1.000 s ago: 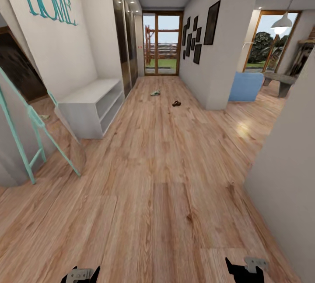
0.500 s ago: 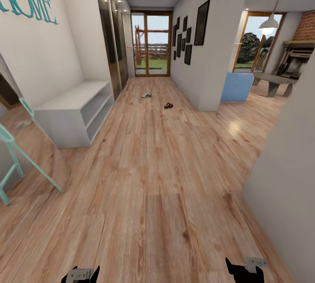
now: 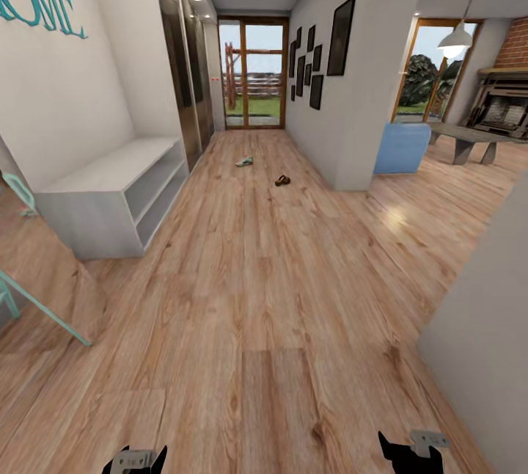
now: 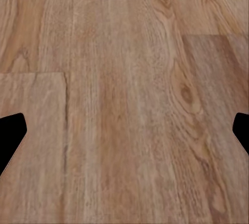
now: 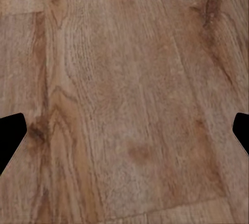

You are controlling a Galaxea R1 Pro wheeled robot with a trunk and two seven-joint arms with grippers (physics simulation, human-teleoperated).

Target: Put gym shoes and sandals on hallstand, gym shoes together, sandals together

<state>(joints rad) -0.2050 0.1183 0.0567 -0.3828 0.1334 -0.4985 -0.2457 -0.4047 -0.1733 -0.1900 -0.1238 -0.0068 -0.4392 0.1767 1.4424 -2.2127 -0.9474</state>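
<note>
The floor (image 3: 264, 276) runs far ahead to a glass door. A plain white bench (image 3: 110, 199) stands at left. 1 shoe (image 3: 244, 161) and 1 sandal (image 3: 282, 180) lie well ahead, near each other. Both fingers, left (image 4: 124, 130) and right (image 5: 124, 130), gape wide, empty; neither arm looks nearer.

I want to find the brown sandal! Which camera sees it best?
The head view. The sandal lies far down the corridor floor, small and dark, right of the gym shoe. Both wrist views look straight down at bare wood planks between open jaws, with no shoe there.
</note>
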